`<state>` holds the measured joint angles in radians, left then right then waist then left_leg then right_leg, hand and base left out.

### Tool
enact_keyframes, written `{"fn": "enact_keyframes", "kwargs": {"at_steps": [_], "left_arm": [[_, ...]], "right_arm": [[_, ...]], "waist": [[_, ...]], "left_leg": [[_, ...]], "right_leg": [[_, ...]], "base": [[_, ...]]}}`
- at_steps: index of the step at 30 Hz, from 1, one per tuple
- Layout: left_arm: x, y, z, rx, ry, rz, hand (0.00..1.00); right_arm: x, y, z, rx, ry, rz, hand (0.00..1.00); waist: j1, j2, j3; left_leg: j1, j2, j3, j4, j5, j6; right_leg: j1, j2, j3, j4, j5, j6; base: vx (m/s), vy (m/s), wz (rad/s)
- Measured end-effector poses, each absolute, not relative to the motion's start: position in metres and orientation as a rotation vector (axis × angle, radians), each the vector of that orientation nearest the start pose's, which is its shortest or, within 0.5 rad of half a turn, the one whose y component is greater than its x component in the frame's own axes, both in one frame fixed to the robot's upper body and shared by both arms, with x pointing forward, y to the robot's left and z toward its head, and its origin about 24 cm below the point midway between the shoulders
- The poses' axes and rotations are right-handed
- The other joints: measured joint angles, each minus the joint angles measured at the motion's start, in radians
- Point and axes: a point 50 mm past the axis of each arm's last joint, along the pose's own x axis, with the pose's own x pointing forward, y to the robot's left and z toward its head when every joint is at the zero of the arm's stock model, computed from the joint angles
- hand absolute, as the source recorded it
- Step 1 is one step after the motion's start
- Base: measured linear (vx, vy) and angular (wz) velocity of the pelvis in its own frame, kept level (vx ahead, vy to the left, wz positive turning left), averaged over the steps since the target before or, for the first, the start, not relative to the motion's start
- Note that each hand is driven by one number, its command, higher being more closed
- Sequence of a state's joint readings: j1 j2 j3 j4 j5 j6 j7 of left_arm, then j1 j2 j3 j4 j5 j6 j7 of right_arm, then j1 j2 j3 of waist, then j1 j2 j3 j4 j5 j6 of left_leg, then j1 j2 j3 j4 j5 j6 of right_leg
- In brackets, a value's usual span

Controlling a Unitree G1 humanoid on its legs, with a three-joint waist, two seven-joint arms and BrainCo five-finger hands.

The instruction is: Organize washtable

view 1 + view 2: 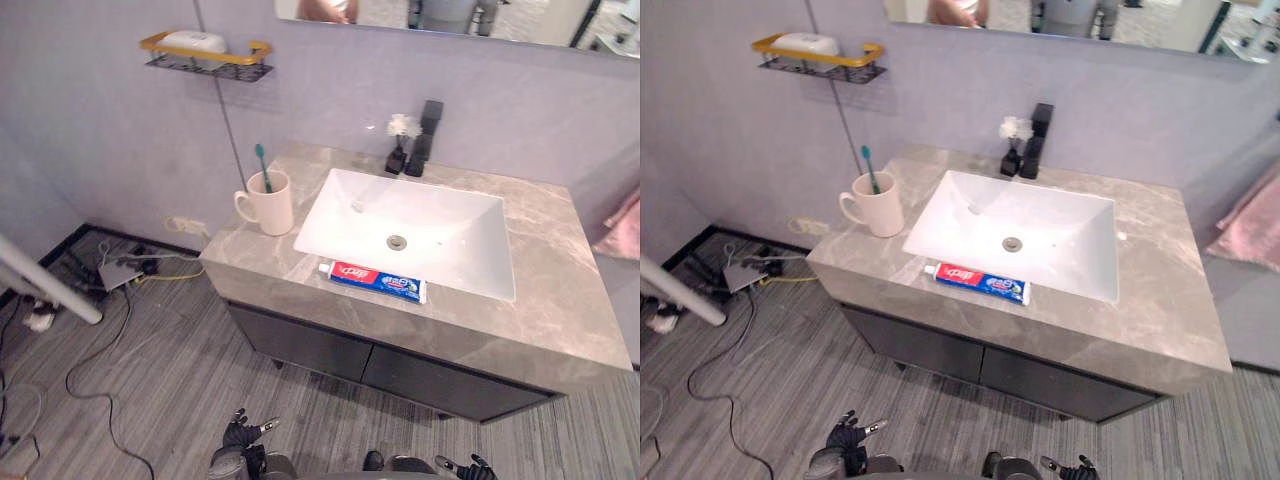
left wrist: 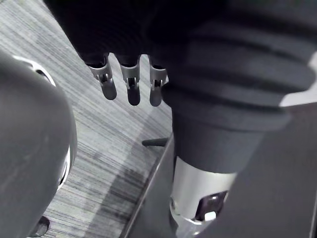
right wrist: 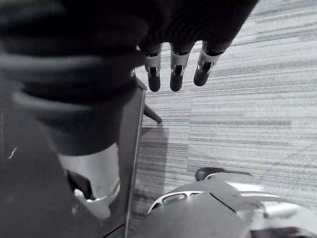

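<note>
Our left hand (image 2: 130,85) and right hand (image 3: 174,69) hang low over the grey floor (image 1: 180,370), fingers relaxed and empty, well apart from the washtable (image 1: 560,290). We see a toothpaste tube (image 1: 372,281) lying flat on its front edge, just beside the white basin (image 1: 440,230). A mug (image 1: 268,205) holding a teal toothbrush (image 1: 262,166) stands left of the basin, with a black faucet (image 1: 428,130) and a flower vase (image 1: 397,158) behind it.

Location type: bathroom. Indicators: a stone-topped desk (image 1: 560,300) with a built-in white sink (image 1: 440,225). A black tap (image 1: 425,135) stands at the sink's 12 o'clock. A mug (image 1: 268,205) holding a toothbrush (image 1: 262,165) stands at 9 o'clock. A toothpaste tube (image 1: 373,281) lies at 6 o'clock. A mirror (image 1: 470,15) hangs above. A wall shelf (image 1: 205,58) with soap (image 1: 193,42) is at 10 o'clock. A pink towel (image 1: 625,225) hangs at 3 o'clock.
</note>
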<state>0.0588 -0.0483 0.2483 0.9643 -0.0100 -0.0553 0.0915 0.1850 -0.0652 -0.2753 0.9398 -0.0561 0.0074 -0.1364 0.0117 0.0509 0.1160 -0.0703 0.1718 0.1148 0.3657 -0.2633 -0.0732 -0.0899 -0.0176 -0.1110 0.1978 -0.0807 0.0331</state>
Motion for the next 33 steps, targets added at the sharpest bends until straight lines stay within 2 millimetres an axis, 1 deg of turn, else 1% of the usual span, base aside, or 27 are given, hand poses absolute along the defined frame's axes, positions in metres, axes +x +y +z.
{"fn": "enact_keyframes", "kwargs": {"at_steps": [1,2,4,5,6,7,9,11,13,14,16,18,20,25,26,28,31,32,33], "left_arm": [[0.119,0.172,-0.153,-0.124,0.975,0.318,0.0],[0.12,0.17,-0.153,-0.127,0.973,0.311,0.0],[0.123,0.167,-0.153,-0.13,0.974,0.3,0.0],[0.122,0.166,-0.153,-0.127,0.977,0.294,0.0],[0.119,0.165,-0.155,-0.123,0.993,0.286,0.0],[0.119,0.165,-0.155,-0.123,0.997,0.284,0.0],[0.117,0.163,-0.156,-0.117,1.01,0.274,0.0],[0.117,0.162,-0.157,-0.109,1.012,0.268,0.0],[0.113,0.16,-0.158,-0.112,1.028,0.265,0.0],[0.113,0.16,-0.159,-0.111,1.032,0.262,0.0],[0.113,0.158,-0.159,-0.101,1.034,0.244,0.0],[0.113,0.158,-0.159,-0.096,1.034,0.242,0.0],[0.112,0.16,-0.159,-0.092,1.035,0.243,0.0],[0.111,0.162,-0.159,-0.086,1.036,0.245,0.0],[0.112,0.163,-0.159,-0.081,1.035,0.246,0.0],[0.111,0.167,-0.159,-0.066,1.036,0.246,0.0],[0.107,0.171,-0.16,-0.057,1.045,0.252,0.0],[0.103,0.174,-0.16,-0.049,1.052,0.257,0.0],[0.093,0.183,-0.163,0.003,1.093,0.243,0.0]], "right_arm": [[0.064,-0.223,-0.157,-0.047,1.123,-0.437,0.0],[0.064,-0.22,-0.158,-0.039,1.125,-0.435,0.0],[0.062,-0.219,-0.158,-0.037,1.129,-0.434,0.0],[0.061,-0.219,-0.159,-0.038,1.132,-0.434,0.0],[0.059,-0.219,-0.159,-0.039,1.136,-0.436,0.0],[0.059,-0.22,-0.159,-0.039,1.136,-0.435,0.0],[0.058,-0.221,-0.159,-0.041,1.138,-0.435,0.0],[0.056,-0.222,-0.159,-0.044,1.147,-0.436,0.0],[0.055,-0.223,-0.16,-0.046,1.153,-0.435,0.0],[0.054,-0.223,-0.16,-0.047,1.158,-0.436,0.0],[0.052,-0.222,-0.161,-0.045,1.17,-0.434,0.0],[0.051,-0.222,-0.162,-0.045,1.177,-0.433,0.0],[0.05,-0.222,-0.163,-0.045,1.184,-0.432,0.0],[0.051,-0.221,-0.163,-0.043,1.19,-0.431,0.0],[0.051,-0.22,-0.164,-0.04,1.193,-0.43,0.0],[0.05,-0.219,-0.165,-0.036,1.2,-0.427,0.0],[0.05,-0.218,-0.165,-0.035,1.199,-0.427,0.0],[0.049,-0.219,-0.164,-0.037,1.2,-0.429,0.0],[0.05,-0.218,-0.166,-0.017,1.211,-0.442,0.0]], "waist": [[-0.007,0.001,-0.007],[-0.006,-0.024,-0.011],[-0.005,-0.019,-0.01],[-0.004,-0.03,-0.02],[-0.003,-0.016,-0.025],[-0.004,-0.025,-0.032],[-0.007,-0.018,-0.038],[-0.021,-0.012,-0.041],[-0.023,-0.007,-0.046],[-0.024,-0.007,-0.048],[-0.023,-0.014,-0.056],[-0.022,-0.015,-0.057],[-0.021,-0.017,-0.056],[-0.021,-0.02,-0.053],[-0.021,-0.025,-0.053],[-0.018,-0.038,-0.048],[-0.02,-0.043,-0.045],[-0.02,-0.04,-0.045],[-0.022,-0.032,-0.044]], "left_leg": [[0.002,-0.009,0.005,-0.021,0.001,0.002],[0.019,-0.024,0.029,-0.046,0.005,0.008],[0.053,-0.038,0.057,-0.076,0.012,0.008],[0.082,-0.046,0.078,-0.104,0.02,0.02],[0.103,-0.054,0.097,-0.134,0.028,0.02],[0.117,-0.057,0.104,-0.147,0.03,0.02],[0.138,-0.069,0.107,-0.158,0.036,0.015],[0.153,-0.071,0.105,-0.159,0.037,0.014],[0.173,-0.072,0.101,-0.161,0.039,0.016],[0.175,-0.077,0.095,-0.164,0.043,0.022],[0.187,-0.098,0.079,-0.193,0.077,0.024],[0.194,-0.108,0.077,-0.212,0.094,0.023],[0.198,-0.108,0.074,-0.221,0.094,0.023],[0.206,-0.104,0.039,-0.273,0.094,0.024],[0.206,-0.104,0.035,-0.285,0.1,0.034],[0.206,-0.105,0.04,-0.293,0.103,0.036],[0.206,-0.107,0.042,-0.295,0.099,0.03],[0.205,-0.108,0.033,-0.3,0.098,0.03],[0.226,-0.085,-0.058,-0.328,0.114,0.014]], "right_leg": [[0.003,0.0,0.005,-0.019,0.009,0.006],[0.01,-0.01,0.019,-0.047,0.036,0.01],[0.021,-0.02,0.05,-0.059,0.048,0.017],[0.026,-0.022,0.064,-0.061,0.047,0.021],[0.028,-0.024,0.081,-0.067,0.045,0.025],[0.031,-0.024,0.086,-0.071,0.045,0.026],[0.039,-0.023,0.093,-0.086,0.045,0.027],[0.062,-0.024,0.093,-0.106,0.046,0.026],[0.093,-0.026,0.089,-0.124,0.046,0.026],[0.107,-0.029,0.087,-0.134,0.046,0.026],[0.114,-0.046,0.084,-0.143,0.048,0.027],[0.119,-0.056,0.082,-0.152,0.051,0.03],[0.122,-0.054,0.08,-0.157,0.052,0.032],[0.131,-0.044,0.071,-0.203,0.097,0.034],[0.131,-0.045,0.072,-0.214,0.106,0.033],[0.139,-0.048,0.074,-0.242,0.128,0.027],[0.137,-0.048,0.08,-0.262,0.136,0.032],[0.138,-0.047,0.081,-0.272,0.137,0.032],[0.165,0.0,0.066,-0.29,0.145,0.016]], "base": [[0.09,0.145,-0.58],[0.12,0.132,-0.33],[0.14,0.147,-0.4],[0.19,0.132,-0.46],[0.22,0.111,-0.41],[0.17,0.069,-0.31],[0.21,0.071,-0.2],[0.16,0.034,-0.07],[0.11,0.014,0.02],[0.07,0.013,0.05],[0.04,0.006,0.1],[0.0,0.004,0.08],[-0.05,-0.011,0.04],[-0.13,-0.011,0.09],[-0.1,-0.009,0.03],[-0.15,-0.024,-0.09],[-0.11,-0.013,-0.09],[-0.04,-0.008,-0.05],[-0.04,-0.008,-0.03]]}}
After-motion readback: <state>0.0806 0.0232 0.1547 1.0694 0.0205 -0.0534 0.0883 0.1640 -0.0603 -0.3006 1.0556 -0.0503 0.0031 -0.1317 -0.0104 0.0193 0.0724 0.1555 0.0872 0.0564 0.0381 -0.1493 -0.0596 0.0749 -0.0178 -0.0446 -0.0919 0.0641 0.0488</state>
